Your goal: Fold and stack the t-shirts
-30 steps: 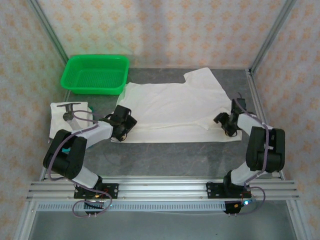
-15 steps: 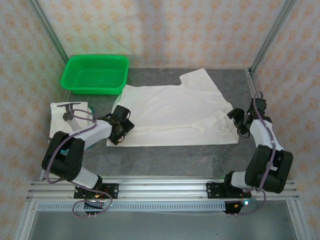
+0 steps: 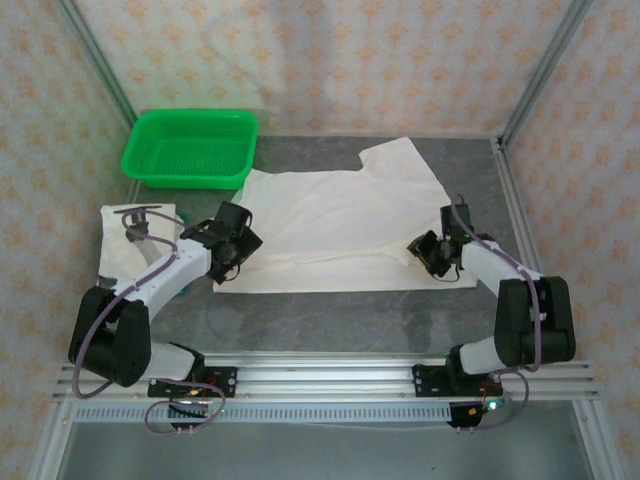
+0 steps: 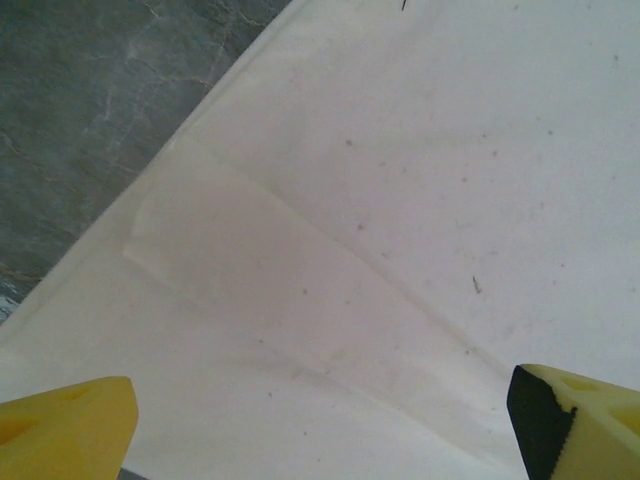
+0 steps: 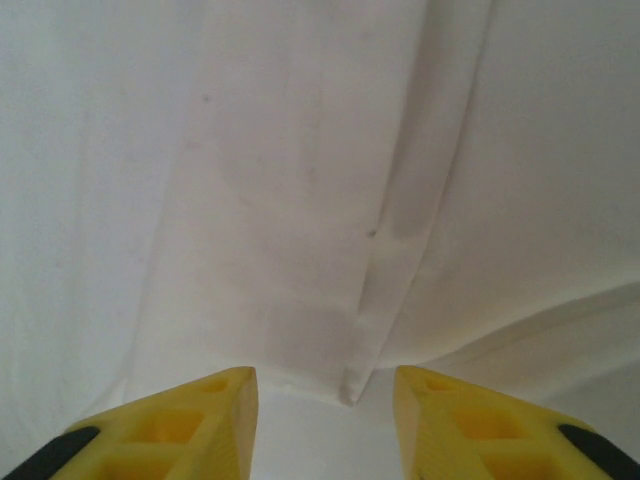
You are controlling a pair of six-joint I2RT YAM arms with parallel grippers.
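Left pincer point(image 3: 235, 252) stands wide open over the near left corner of the spread t-shirt point(image 3: 350, 210). In the left wrist view its yellow fingers point(image 4: 60, 430) are far apart, with only flat cloth below them. Right pincer point(image 3: 422, 250) is at the near right part of the same shirt. Its jaws are narrower, about half way, and in the right wrist view a raised crease point(image 5: 352, 385) of the cloth lies in the gap. I do not see the fingers pressing it, so I judge it is not yet gripped. This shirt lies flat in the middle of the table point(image 3: 330, 310), and a band along its near edge looks doubled over. A second, folded t-shirt point(image 3: 112, 250) rests at the left side, near the green basket point(image 3: 185, 182). The cloth looks thin, light and very limp, so it will probably sag and wrinkle when lifted and may slide on the table. I think the best hold is at the two near corners, pinching all layers together and lifting both sides equally.
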